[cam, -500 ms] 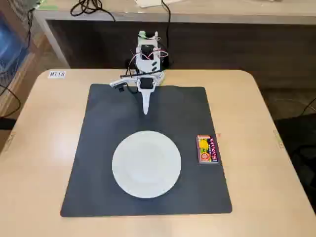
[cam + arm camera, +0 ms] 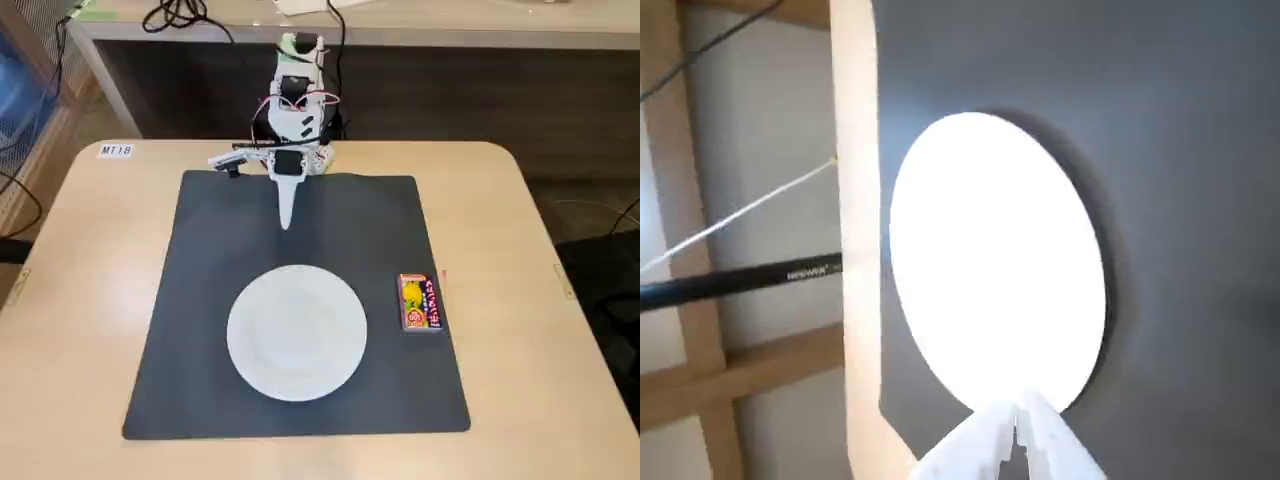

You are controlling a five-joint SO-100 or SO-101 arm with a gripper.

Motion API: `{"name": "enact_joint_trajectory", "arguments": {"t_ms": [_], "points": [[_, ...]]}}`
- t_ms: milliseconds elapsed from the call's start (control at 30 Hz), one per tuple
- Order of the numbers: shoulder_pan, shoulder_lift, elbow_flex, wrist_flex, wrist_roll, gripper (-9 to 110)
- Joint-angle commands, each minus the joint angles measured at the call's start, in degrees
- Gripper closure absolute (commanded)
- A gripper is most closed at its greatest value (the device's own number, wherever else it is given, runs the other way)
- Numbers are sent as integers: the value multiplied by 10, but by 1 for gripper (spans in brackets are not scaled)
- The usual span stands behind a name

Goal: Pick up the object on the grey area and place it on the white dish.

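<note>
Flat red-orange box [image 2: 421, 302] right of round white plate [image 2: 297, 332] on grey mat [image 2: 200, 300]; gripper [image 2: 286, 222], jaws closed, shifted toward upper frame.

A beige table [image 2: 80, 300] with rounded corners carries everything. Directly on it lies the grey area [image 2: 210, 300], a large dark, nearly square mat covering most of the middle of the top, with bare beige left all round it. At about 10 o'clock from the mat's centre, near the far left corner in the fixed view, a small white label [image 2: 115, 151] sits flat on the wood. At 12 o'clock, the arm's base [image 2: 318, 160] stands on the tabletop at the mat's far edge.
</note>
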Motion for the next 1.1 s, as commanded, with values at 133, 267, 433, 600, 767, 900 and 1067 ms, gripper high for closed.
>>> {"name": "enact_joint_trajectory", "arguments": {"t_ms": [133, 267, 433, 600, 767, 900, 1067], "points": [[-59, -221, -256, 15, -66, 102], [-107, -369, -428, 56, -137, 102], [-171, -526, -603, 112, -236, 102], [-225, -628, -716, 167, -341, 102], [-276, -713, -785, 191, -428, 102], [-308, -774, -839, 207, -461, 102], [-338, -832, -892, 227, -498, 102]]}}
